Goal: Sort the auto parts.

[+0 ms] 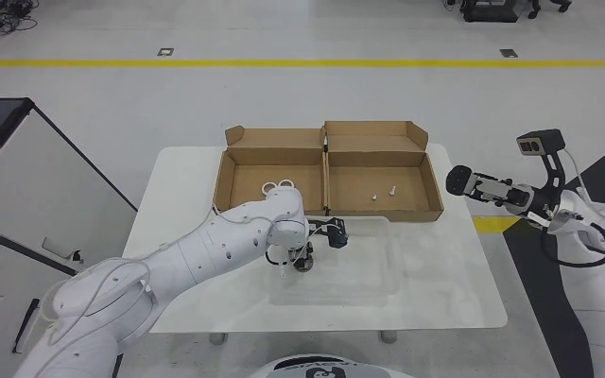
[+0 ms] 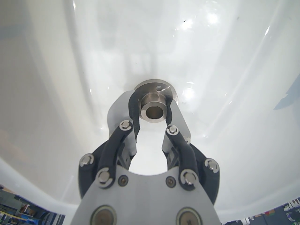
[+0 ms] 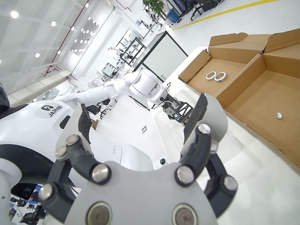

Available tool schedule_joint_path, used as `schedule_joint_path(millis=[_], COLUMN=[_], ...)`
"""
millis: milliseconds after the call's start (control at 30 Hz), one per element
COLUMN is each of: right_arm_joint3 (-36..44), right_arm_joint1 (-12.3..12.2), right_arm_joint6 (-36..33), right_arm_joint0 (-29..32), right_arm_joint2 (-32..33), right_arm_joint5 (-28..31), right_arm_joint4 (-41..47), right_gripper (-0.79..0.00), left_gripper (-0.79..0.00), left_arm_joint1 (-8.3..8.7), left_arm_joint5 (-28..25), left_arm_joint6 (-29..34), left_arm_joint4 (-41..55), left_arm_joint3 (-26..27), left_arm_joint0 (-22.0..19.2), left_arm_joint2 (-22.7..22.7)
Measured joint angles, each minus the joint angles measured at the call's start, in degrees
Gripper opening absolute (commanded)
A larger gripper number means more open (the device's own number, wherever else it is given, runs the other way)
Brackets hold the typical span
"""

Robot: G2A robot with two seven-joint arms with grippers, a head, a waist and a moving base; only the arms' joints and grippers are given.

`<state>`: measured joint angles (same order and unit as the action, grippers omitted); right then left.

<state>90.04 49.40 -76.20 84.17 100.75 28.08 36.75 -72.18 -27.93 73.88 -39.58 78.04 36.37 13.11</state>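
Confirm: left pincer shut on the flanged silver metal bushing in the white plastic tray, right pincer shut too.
No: the right pincer is open, as the right wrist view shows. The left pincer is shut on the flanged silver metal bushing in the white plastic tray.

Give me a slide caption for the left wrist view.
Left gripper shut on a flanged metal bushing inside the white tray.

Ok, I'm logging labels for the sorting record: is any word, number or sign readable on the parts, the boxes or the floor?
Boxes, rings, small parts, bushing: no print on any.
Floor plates: too small to read.
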Motion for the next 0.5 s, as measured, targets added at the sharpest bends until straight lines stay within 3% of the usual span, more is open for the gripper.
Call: schedule_joint_path(millis=[500], right_arm_joint3=[0.0], right_arm_joint1=[0.0], right_arm_joint6=[0.0], right_arm_joint0=[0.0], right_arm_joint2=[0.0], right_arm_joint5=[0.0], right_arm_joint4=[0.0], right_gripper=[0.000], left_gripper=[-0.785], left_arm_joint1=[0.39], left_arm_joint5=[2.6], left_arm_joint6=[4.4], left_arm_joint4=[1.2], left_arm_joint3=[6.5], left_arm_joint0=[-0.9], left_arm_joint2=[3.2])
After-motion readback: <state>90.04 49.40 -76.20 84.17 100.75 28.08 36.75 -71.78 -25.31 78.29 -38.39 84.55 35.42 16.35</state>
